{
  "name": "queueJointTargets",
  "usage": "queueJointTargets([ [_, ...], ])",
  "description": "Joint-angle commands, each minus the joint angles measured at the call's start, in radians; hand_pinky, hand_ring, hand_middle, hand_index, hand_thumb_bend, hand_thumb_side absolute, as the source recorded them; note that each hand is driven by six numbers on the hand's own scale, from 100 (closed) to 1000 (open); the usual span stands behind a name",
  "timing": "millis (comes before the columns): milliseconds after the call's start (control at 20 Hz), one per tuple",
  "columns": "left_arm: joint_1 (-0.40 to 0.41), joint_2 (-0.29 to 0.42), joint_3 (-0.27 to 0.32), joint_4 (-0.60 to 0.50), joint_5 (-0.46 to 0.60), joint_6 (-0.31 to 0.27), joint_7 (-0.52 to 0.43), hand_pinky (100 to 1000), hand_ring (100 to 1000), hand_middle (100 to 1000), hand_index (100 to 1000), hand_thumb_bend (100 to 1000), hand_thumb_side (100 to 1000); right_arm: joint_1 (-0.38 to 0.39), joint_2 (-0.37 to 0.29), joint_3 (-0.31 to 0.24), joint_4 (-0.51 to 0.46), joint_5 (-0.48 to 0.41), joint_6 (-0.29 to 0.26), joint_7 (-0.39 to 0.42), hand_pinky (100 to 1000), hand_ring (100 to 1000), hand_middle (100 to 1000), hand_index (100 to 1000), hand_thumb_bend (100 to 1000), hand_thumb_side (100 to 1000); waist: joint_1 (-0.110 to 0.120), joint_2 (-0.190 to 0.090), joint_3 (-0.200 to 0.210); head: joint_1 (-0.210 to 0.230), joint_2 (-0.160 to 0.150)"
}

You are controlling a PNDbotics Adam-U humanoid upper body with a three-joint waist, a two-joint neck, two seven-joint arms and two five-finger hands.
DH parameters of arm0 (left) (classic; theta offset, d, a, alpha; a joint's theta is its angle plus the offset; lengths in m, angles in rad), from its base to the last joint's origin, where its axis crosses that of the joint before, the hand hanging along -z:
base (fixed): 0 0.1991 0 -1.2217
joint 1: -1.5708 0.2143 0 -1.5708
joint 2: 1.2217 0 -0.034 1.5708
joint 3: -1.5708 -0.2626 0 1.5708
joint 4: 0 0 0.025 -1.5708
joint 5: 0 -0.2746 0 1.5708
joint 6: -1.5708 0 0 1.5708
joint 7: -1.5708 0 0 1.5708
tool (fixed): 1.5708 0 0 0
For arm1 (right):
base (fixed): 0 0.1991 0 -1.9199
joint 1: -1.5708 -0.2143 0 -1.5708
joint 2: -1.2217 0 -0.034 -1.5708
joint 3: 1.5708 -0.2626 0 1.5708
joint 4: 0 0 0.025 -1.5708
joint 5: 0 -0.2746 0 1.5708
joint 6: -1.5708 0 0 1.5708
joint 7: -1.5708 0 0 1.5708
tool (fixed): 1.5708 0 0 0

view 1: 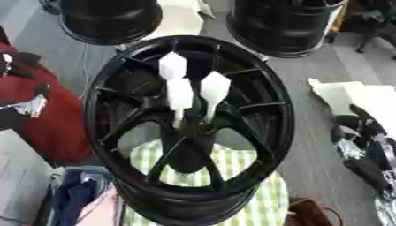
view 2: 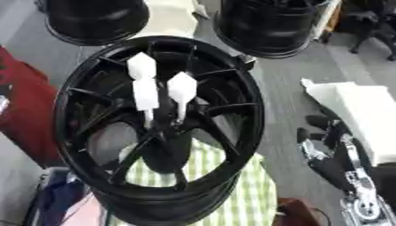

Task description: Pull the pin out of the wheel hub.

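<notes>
At the right edge of both views the robot's right hand [view 2: 333, 152] hangs beside the wheel hub [view 1: 189, 128], well apart from it; its dark fingers [view 2: 313, 121] look loosely spread and touch nothing, holding no object. Near the left edge of the left eye view a black and silver shape [view 1: 27, 106] shows against the red surface [view 1: 46, 128]; it may be the left hand, but I cannot tell how its fingers stand, nor whether they touch anything. One black wheel hub stands in the middle, tilted toward the camera, with its spokes meeting at a dark centre. Three white pins [view 1: 189, 90] stick up out of that centre, close together: one taller at the back [view 1: 173, 66], one in front of it [view 1: 179, 95], and one to the right [view 1: 214, 88], each with a broad faceted head on a thin stem. A green and white checked cloth [view 1: 263, 198] lies under the hub. Two more black rims [view 1: 108, 20] [view 1: 286, 24] stand behind it. White sheeting [view 2: 348, 101] lies on the grey floor to the right.
</notes>
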State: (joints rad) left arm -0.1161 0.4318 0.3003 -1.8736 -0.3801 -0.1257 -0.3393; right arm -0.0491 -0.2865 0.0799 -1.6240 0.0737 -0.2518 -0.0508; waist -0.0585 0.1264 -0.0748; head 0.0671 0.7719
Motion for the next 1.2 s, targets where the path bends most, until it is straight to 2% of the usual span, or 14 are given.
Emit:
queueJointTargets([
  [50, -0.017, 0.048, -0.002, -0.023, -0.007, -0.011, 0.004, 764, 664, 715, 854, 284, 247, -0.009, -0.014, -0.008, -0.013, -0.002, -0.001, 0.0, 707, 846, 753, 953, 248, 424, 0.004, -0.008, -0.002, -0.006, -0.002],
  [100, -0.023, 0.074, -0.009, -0.024, -0.008, -0.02, 0.0, 775, 687, 748, 881, 330, 287, -0.011, -0.016, -0.008, -0.013, -0.001, -0.001, 0.0, 707, 846, 753, 953, 248, 425, 0.006, -0.009, -0.004, -0.006, -0.002],
  [150, -0.032, 0.111, -0.019, -0.024, -0.008, -0.032, -0.007, 780, 695, 755, 888, 339, 298, -0.011, -0.017, -0.008, -0.013, 0.001, -0.001, 0.001, 707, 846, 753, 953, 248, 425, 0.007, -0.01, -0.004, -0.006, -0.002],
  [400, -0.106, 0.359, -0.087, 0.007, 0.027, -0.121, -0.017, 799, 728, 774, 904, 334, 325, -0.006, -0.023, -0.007, -0.009, 0.004, 0.0, 0.003, 707, 846, 753, 953, 249, 424, 0.015, -0.02, -0.011, -0.005, -0.002],
  [450, -0.119, 0.388, -0.097, 0.019, 0.04, -0.135, -0.015, 799, 728, 774, 904, 334, 325, -0.006, -0.023, -0.007, -0.008, 0.004, -0.001, 0.002, 707, 846, 753, 953, 249, 424, 0.016, -0.021, -0.011, -0.006, -0.002],
  [600, -0.133, 0.417, -0.106, 0.04, 0.056, -0.158, -0.013, 810, 748, 780, 909, 312, 331, -0.005, -0.024, -0.007, -0.007, 0.005, -0.001, 0.001, 707, 846, 753, 954, 250, 424, 0.017, -0.022, -0.012, -0.004, -0.002],
  [700, -0.164, 0.449, -0.135, 0.015, 0.042, -0.18, -0.031, 812, 753, 781, 909, 305, 326, -0.006, -0.036, 0.01, -0.004, 0.007, -0.002, 0.014, 707, 846, 753, 954, 251, 424, 0.033, -0.032, -0.036, 0.018, -0.002],
  [950, -0.295, 0.581, -0.266, -0.107, 0.04, -0.261, -0.111, 824, 780, 788, 912, 245, 288, -0.011, -0.049, 0.025, 0.001, 0.004, -0.004, 0.035, 708, 846, 754, 954, 253, 424, 0.044, -0.043, -0.062, 0.049, -0.002],
  [1050, -0.347, 0.632, -0.318, -0.122, 0.067, -0.293, -0.143, 825, 783, 788, 911, 231, 277, -0.012, -0.049, 0.028, 0.002, 0.002, -0.004, 0.039, 708, 847, 754, 954, 255, 423, 0.041, -0.042, -0.067, 0.051, -0.002],
  [1100, -0.373, 0.659, -0.344, -0.124, 0.082, -0.31, -0.159, 825, 783, 785, 911, 229, 308, -0.013, -0.049, 0.03, 0.002, 0.0, -0.004, 0.041, 708, 847, 754, 954, 257, 422, 0.04, -0.042, -0.069, 0.05, -0.002],
  [1150, -0.396, 0.684, -0.369, -0.125, 0.097, -0.325, -0.175, 824, 784, 786, 910, 214, 263, -0.014, -0.048, 0.032, 0.003, -0.001, -0.004, 0.044, 708, 847, 754, 954, 256, 423, 0.038, -0.042, -0.073, 0.051, -0.002],
  [1200, -0.416, 0.702, -0.395, -0.126, 0.113, -0.341, -0.191, 824, 783, 784, 909, 207, 255, -0.013, -0.047, 0.033, 0.004, -0.003, -0.004, 0.045, 708, 847, 754, 954, 257, 423, 0.036, -0.042, -0.077, 0.052, -0.002],
])
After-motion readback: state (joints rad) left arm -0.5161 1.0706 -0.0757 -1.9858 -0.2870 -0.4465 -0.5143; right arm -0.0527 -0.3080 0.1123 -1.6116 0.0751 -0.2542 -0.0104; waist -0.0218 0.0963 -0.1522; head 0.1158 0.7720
